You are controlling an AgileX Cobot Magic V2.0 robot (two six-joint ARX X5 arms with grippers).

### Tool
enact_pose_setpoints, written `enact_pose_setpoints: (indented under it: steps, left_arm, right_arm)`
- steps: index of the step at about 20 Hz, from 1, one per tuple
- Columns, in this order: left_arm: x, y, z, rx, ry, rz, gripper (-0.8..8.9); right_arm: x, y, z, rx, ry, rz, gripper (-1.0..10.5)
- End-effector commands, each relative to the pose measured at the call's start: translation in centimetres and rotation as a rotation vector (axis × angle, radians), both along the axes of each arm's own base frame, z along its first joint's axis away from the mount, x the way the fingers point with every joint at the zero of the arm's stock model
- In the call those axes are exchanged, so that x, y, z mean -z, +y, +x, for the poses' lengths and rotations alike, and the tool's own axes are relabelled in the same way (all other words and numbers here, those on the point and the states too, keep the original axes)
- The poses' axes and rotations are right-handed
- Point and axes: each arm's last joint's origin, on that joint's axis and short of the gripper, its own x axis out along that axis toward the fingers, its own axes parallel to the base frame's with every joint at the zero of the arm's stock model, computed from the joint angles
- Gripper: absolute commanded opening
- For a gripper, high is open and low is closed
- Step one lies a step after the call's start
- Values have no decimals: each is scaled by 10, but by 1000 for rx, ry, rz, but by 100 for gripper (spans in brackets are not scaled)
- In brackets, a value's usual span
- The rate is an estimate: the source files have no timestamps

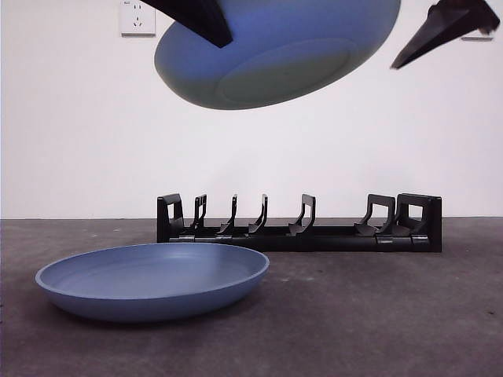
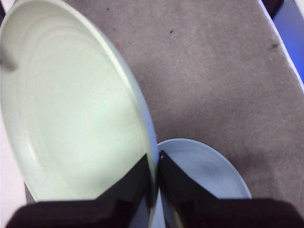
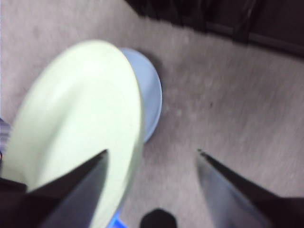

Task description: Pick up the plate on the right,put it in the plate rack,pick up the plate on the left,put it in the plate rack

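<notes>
**One plate aloft, one on the table, rack bare**

We see the left gripper (image 2: 156,164) closed on the rim of the raised plate (image 1: 275,55), one black jaw on each face of the edge. The plate hangs tilted high above the table (image 1: 377,314), its underside turned toward the front camera, above the plate rack (image 1: 299,228) and clear of it. In the left wrist picture its inner face looks pale green (the front view renders the underside blue-green, so we leave the true colour open).

The right gripper (image 3: 152,156) stands wide open with nothing between its jaws. It sits just beside the raised plate: in its own wrist view one jaw overlaps the plate's edge, but we cannot tell whether it touches. That picture is blurred. In the front view a dark jaw tip shows at the upper right, apart from the plate.

The second plate (image 1: 153,281), blue, lies on the table in front of the rack's left end, lying flat, near the rack but not touching it. The rack lies long and low across the table by the white wall (image 1: 78,141), its prongs upright, and no plate stands in any slot.
</notes>
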Motion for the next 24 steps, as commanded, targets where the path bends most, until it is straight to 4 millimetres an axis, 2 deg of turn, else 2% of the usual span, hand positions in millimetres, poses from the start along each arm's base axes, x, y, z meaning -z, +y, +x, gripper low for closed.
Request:
enact_pose_setpoints:
  steps: [1,3,6,9,12,15,18,24]
  left_arm:
    - [-3,-1,1,-30,63,-77,-8]
    - [-4,0,4,-54,106,-123,-8]
    - [-11,3,20,-110,176,-294,-8]
    - [-24,10,46,-193,245,-545,-8]
    - [-33,21,77,-259,317,-773,-8]
    - [-29,27,107,-352,367,-925,-8]
    - [-22,28,127,-406,382,-992,-7]
    - [6,26,166,-495,396,-1046,-8]
  right_arm:
    - [-26,-2,-7,0,-93,24,383]
    - [-51,-5,-15,10,-176,46,382]
    - [-95,-14,-42,64,-342,50,379]
    - [-118,-26,-75,124,-452,23,379]
    - [-123,-35,-102,145,-460,-8,378]
    - [-118,-39,-116,129,-401,-49,378]
    - [-112,-40,-120,107,-340,-84,377]
    - [-101,-39,-117,96,-290,-80,375]
